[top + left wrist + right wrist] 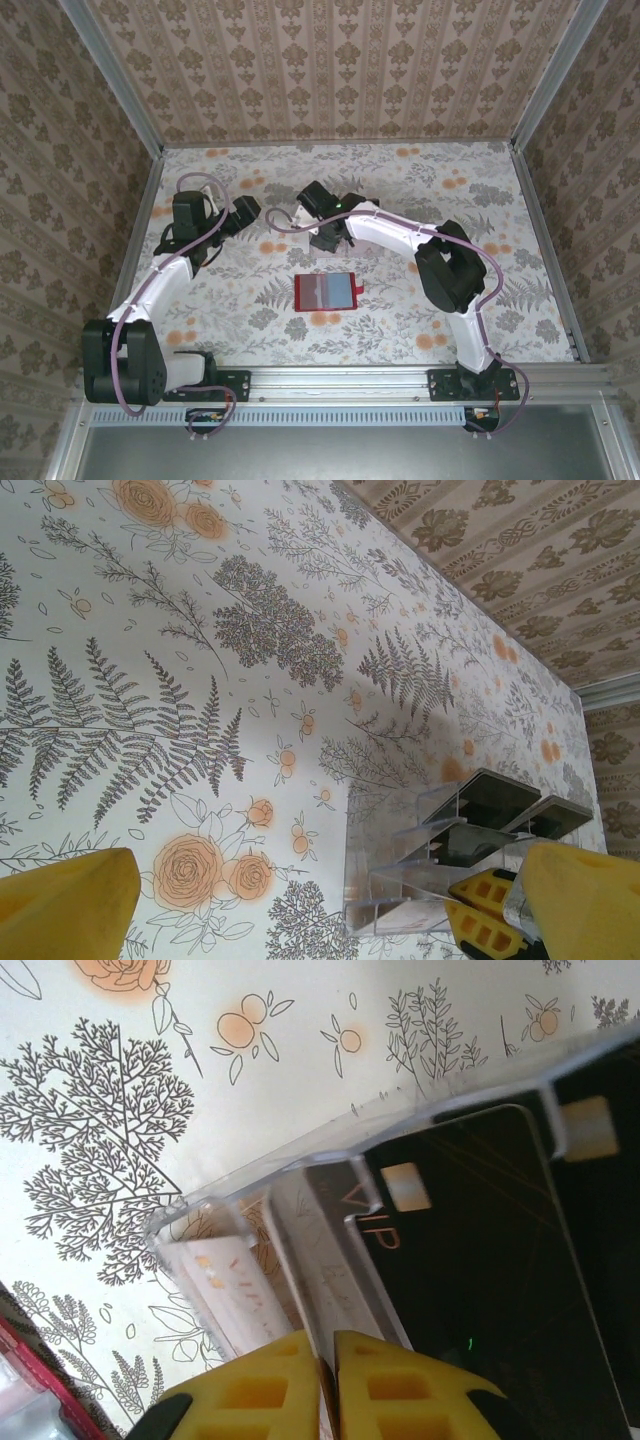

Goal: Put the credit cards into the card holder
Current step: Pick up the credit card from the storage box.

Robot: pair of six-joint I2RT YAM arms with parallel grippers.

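The card holder (pixel 325 291) is a red wallet lying open in the middle of the table, grey pockets up; its corner (pixel 25 1385) shows in the right wrist view. A clear stepped acrylic stand (pixel 300 1175) holds the credit cards: a black VIP card (pixel 480 1260), a pale card (pixel 225 1295), and a thin card edge-on between the closing yellow fingers (pixel 260 1395) of my right gripper (pixel 327 1385). In the top view the right gripper (pixel 323 238) points down at the stand. My left gripper (pixel 330 905) stands open just left of the stand (pixel 450 845), nothing between its fingers.
Flowered tablecloth (pixel 400 320) covers the table, with aluminium rails (pixel 545 250) and patterned walls around it. The right arm (pixel 445 270) arches over the table's right half. The right gripper's yellow finger (pixel 490 925) shows in the left wrist view.
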